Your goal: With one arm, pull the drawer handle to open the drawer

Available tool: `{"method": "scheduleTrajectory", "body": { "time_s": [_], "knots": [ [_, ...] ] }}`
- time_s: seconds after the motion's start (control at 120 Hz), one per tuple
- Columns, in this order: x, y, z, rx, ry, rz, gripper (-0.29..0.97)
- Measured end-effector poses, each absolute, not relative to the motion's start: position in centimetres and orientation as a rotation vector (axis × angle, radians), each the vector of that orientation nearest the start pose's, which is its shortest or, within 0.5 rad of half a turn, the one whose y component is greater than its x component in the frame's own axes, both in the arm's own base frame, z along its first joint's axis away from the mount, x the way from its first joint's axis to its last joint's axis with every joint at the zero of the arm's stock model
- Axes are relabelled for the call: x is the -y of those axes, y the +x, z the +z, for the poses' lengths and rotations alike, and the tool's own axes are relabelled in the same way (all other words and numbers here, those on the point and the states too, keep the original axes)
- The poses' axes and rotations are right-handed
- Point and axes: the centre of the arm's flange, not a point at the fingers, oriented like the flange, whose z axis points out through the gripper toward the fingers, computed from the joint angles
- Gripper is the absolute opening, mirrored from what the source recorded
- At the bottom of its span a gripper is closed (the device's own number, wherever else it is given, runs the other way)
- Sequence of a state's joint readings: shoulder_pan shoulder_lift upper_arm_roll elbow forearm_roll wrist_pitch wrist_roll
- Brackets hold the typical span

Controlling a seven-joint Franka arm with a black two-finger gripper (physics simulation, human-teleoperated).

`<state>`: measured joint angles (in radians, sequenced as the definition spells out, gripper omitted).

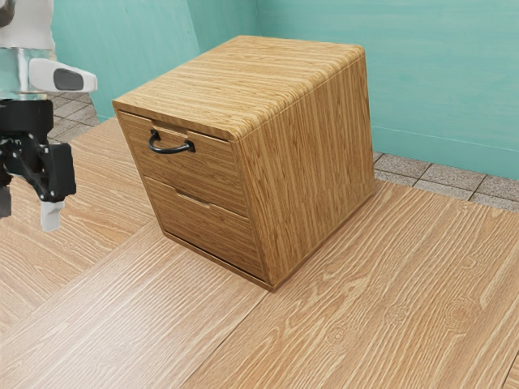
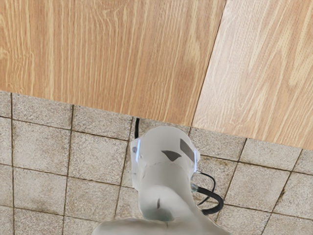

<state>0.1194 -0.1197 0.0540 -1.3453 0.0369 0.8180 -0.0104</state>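
A wooden cabinet (image 1: 268, 130) with two drawer fronts stands on the wood floor in the exterior view. The upper drawer (image 1: 199, 166) carries a black curved handle (image 1: 170, 146) near its top edge and sits flush with the cabinet face. The lower drawer (image 1: 207, 223) has no handle that I can see. My gripper (image 1: 27, 209) hangs at the exterior view's left edge, well to the left of the handle and lower than it. It points down and is open, with nothing between the fingers (image 1: 51, 214).
Teal walls (image 1: 405, 57) stand behind the cabinet, with grey tiles (image 1: 438, 174) along their foot. In the wrist view, under my hand, I see the wood floor (image 2: 112, 49), a tiled floor (image 2: 44, 156) and the arm's white base (image 2: 164, 176) with a black cable.
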Motion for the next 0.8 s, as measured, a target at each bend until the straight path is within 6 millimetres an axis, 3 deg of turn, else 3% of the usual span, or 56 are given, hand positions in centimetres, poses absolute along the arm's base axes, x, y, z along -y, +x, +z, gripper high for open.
{"method": "scheduleTrajectory", "body": {
  "time_s": [0.058, 0.133, 0.2, 0.275, 0.392, 0.458, 0.542, 0.608, 0.8],
  "knots": [
    [-7.8, 43.6, 71.8, 0.294, -3.087, 0.525, 0.68],
    [-7.6, 45.1, 72.4, 0.281, -3.105, 0.360, 0.68],
    [-7.7, 44.8, 74.0, 0.258, -3.117, 0.209, 0.68],
    [-7.6, 42.8, 75.8, 0.164, -3.137, 0.039, 0.68],
    [-12.0, 39.5, 75.1, -0.078, -3.227, -0.229, 0.68],
    [-14.4, 40.2, 73.3, -0.267, -3.248, -0.351, 0.68],
    [-18.6, 40.2, 72.3, -0.384, -3.234, -0.458, 0.68],
    [-19.1, 41.2, 71.9, -0.560, -3.162, -0.548, 0.68],
    [-18.0, 46.3, 70.6, -1.069, -2.873, -0.737, 0.68]
  ]
}}
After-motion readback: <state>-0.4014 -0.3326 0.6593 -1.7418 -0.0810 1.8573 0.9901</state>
